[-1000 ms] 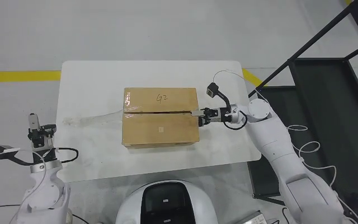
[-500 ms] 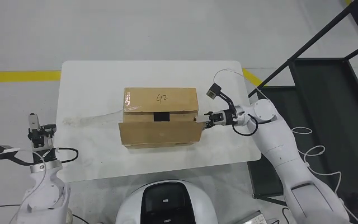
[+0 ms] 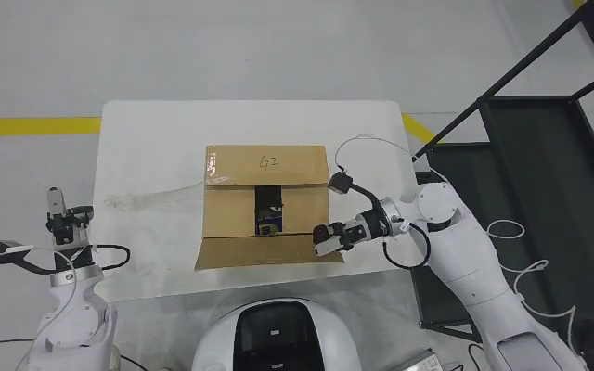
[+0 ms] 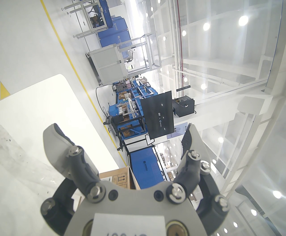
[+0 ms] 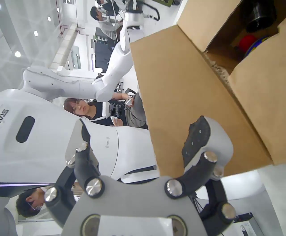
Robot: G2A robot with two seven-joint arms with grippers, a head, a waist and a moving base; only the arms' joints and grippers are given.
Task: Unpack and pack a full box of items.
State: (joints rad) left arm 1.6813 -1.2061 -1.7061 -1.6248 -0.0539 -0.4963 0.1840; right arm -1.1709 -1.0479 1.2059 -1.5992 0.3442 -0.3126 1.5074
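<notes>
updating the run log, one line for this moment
box: far flap shut, near flap folded out | right gripper: open, finger on near flap | left gripper: open, left of table

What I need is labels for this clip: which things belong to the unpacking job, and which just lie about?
Job: brown cardboard box, its near flap folded out; right pincer at that flap; black cylinder and red round item inside.
Lying about: clear plastic strip beside the box; black metal rack beyond the white table.

White right arm [image 3: 461,258] carries thin cable [image 3: 375,140]; silver screws [image 5: 92,186] stud grey plate [image 5: 134,201].
</notes>
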